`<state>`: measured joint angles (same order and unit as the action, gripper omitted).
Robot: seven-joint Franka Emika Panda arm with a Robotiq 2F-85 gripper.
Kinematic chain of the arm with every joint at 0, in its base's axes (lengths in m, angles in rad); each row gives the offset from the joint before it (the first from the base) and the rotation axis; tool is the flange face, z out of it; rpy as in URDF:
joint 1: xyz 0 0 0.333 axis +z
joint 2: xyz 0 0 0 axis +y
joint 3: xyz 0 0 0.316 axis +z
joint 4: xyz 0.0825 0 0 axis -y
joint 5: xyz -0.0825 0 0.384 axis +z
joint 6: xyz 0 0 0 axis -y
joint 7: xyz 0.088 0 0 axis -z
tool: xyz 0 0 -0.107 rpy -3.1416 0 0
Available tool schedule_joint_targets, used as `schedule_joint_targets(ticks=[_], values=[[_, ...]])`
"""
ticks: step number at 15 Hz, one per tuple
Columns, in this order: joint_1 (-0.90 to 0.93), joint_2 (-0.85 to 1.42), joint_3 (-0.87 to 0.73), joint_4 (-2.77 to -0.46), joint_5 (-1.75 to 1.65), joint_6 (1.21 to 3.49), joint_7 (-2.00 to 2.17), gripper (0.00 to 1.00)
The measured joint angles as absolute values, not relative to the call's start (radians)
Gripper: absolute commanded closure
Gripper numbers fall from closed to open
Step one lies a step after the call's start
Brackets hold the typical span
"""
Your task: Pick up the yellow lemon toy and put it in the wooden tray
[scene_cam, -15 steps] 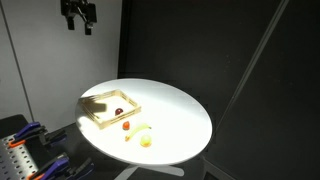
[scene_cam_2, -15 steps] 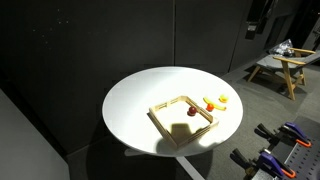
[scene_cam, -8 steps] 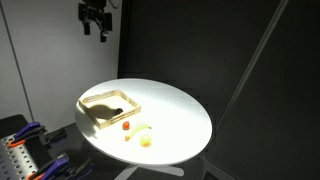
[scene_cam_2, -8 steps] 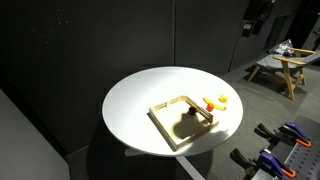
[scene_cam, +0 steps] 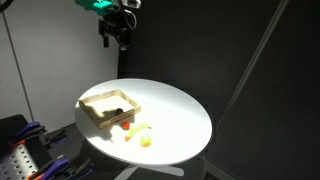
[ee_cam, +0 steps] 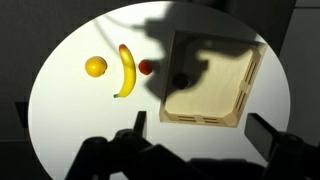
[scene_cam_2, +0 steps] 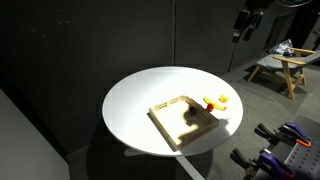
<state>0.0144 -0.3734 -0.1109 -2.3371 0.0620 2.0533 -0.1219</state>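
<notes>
The small, round, bright-yellow lemon toy (ee_cam: pixel 96 67) lies on the white round table (ee_cam: pixel 60 120), outside the shallow square light-wood tray (ee_cam: pixel 215 90). Just beside it curves a long yellow banana toy (ee_cam: pixel 126 72), which lies between the lemon and the tray. A small red toy (ee_cam: pixel 146 67) sits in shadow near the tray's rim. The gripper (scene_cam: pixel 113 32) hangs high above the table, well apart from everything. In the wrist view its jaws stand apart, holding nothing.

Matt pale wooden tray (ee_cam: pixel 225 88), smooth-skinned yellow lemon toy (ee_cam: pixel 96 67), matt white table (ee_cam: pixel 70 115).
</notes>
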Motion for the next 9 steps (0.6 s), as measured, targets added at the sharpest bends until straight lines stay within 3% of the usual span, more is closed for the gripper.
schedule_joint_targets(ticks=[9], values=[[-0.057,-0.154,-0.127,-2.334,0.06,2.183,-0.137,0.0]])
